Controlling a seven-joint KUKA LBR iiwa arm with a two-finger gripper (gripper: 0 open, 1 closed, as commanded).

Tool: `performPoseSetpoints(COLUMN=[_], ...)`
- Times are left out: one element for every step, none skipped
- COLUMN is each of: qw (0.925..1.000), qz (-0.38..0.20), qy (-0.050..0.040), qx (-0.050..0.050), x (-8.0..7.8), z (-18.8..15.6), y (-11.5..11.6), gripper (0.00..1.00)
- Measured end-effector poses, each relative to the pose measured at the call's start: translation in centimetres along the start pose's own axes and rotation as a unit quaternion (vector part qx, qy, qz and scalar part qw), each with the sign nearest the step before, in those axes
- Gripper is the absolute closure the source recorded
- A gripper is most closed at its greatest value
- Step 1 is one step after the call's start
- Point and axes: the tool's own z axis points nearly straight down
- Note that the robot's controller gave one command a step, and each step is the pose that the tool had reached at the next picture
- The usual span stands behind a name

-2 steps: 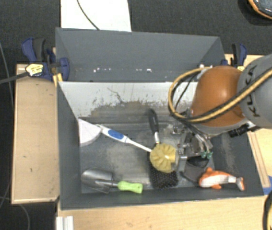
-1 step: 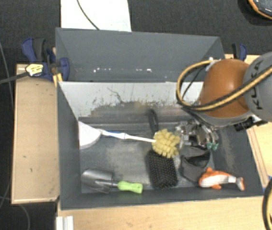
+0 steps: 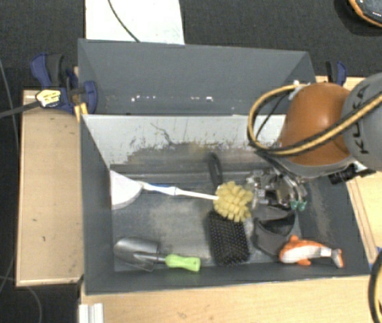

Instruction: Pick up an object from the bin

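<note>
Camera view: grey sheet-metal bin [image 3: 167, 224], floor scuffed, walls sloped, set on light wooden boards. Arm with glossy orange wrist cover [image 3: 315, 123] in from right. Gripper [image 3: 275, 194] low at centre-right, hard against the dish brush [image 3: 233, 202]: round yellow bristly head, thin white handle running left. Spread or pinched: cannot tell. Along near side: black studded brush [image 3: 228, 239], metal scoop [image 3: 151, 254] with green handle, floppy black piece [image 3: 271, 237], orange-white toy fish [image 3: 305, 252] near right.

Arm [image 3: 379, 110] in from the right, grey link angled down and left. Orange wrist cover [image 3: 315, 123] facing up, black-yellow cables [image 3: 263, 116] looped round it. Gripper [image 3: 277, 192] hangs below the cover, pointing down, sitting low.
</note>
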Motion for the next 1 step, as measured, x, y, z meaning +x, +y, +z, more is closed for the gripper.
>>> performPoseSetpoints(qw=[0.9999], qz=[-0.014], qy=[-0.0021], qx=[0.000], x=[-0.17], z=[-7.99], y=[0.65], gripper=[1.00])
